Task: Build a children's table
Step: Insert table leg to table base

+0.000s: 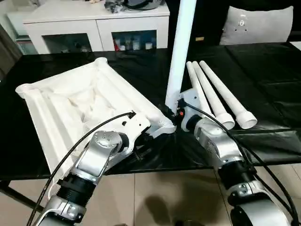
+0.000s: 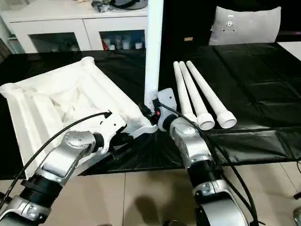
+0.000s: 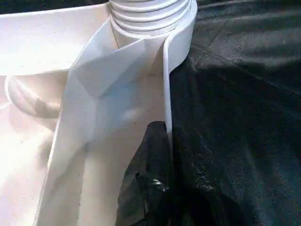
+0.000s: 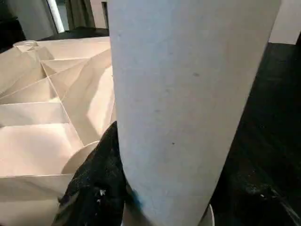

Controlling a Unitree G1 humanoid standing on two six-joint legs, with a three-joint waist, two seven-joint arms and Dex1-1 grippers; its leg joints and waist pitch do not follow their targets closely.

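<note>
The white table top point(image 1: 70, 103) lies upside down on the black table, ribbed underside up. One white leg point(image 1: 181, 42) stands upright in the near right corner socket point(image 1: 164, 123); its threaded end point(image 3: 150, 12) sits in the socket. My right gripper point(image 1: 176, 113) is shut on this leg low down, a black finger point(image 4: 94, 188) pressed to its side. My left gripper point(image 1: 149, 128) is shut on the top's rim just beside that corner, one finger point(image 3: 148, 183) against the rim wall. Three more legs point(image 1: 216, 94) lie side by side to the right.
A white cabinet with glass doors point(image 1: 94, 23) stands behind the black table. A grey cushion point(image 1: 261, 23) is at the back right. The table's front edge point(image 1: 188, 162) runs just below my grippers, with tiled floor beneath.
</note>
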